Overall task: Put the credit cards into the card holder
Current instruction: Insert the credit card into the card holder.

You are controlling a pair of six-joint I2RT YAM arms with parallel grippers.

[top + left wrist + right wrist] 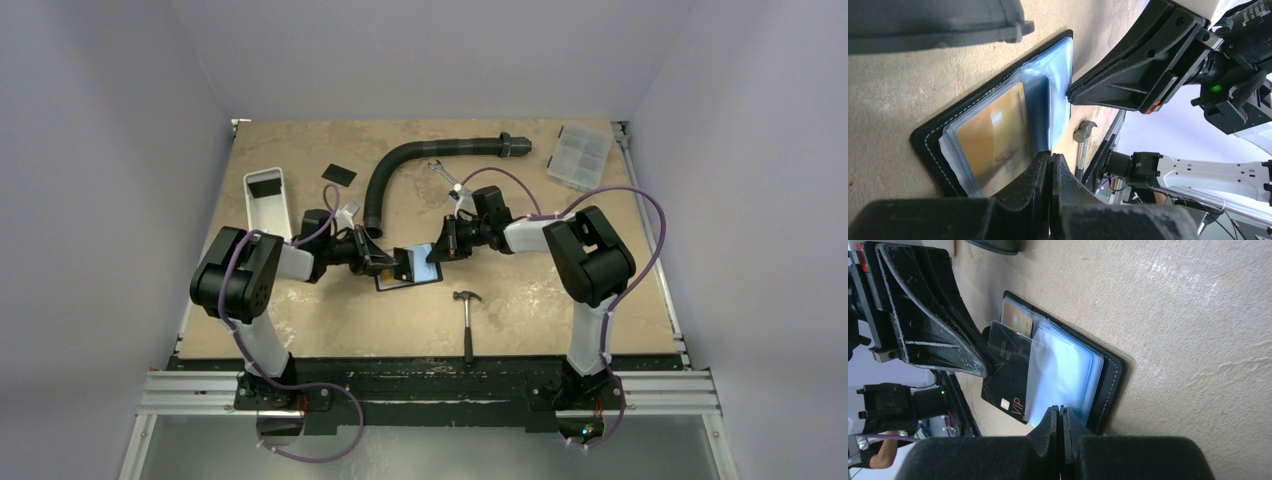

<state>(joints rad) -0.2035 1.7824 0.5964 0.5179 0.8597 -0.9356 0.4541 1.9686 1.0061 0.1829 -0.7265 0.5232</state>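
Card holder (pixel 1111 374) open; left fingers (pixel 1030 186) pinch one black card (pixel 1008 369); right fingers (pixel 1044 434) pinch one sleeve (pixel 1064 374)

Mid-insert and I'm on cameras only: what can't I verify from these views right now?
Top external: the left gripper and right gripper cover parts of the card holder; card depth is unreadable.
Left wrist: its own fingers hide whether they pinch anything.
Right wrist: the clear sleeve's glare veils how far the black card reaches under; the right gripper's fingers hide the sleeve's near edge.
Top external: the spare card in the white tray is too small to read.
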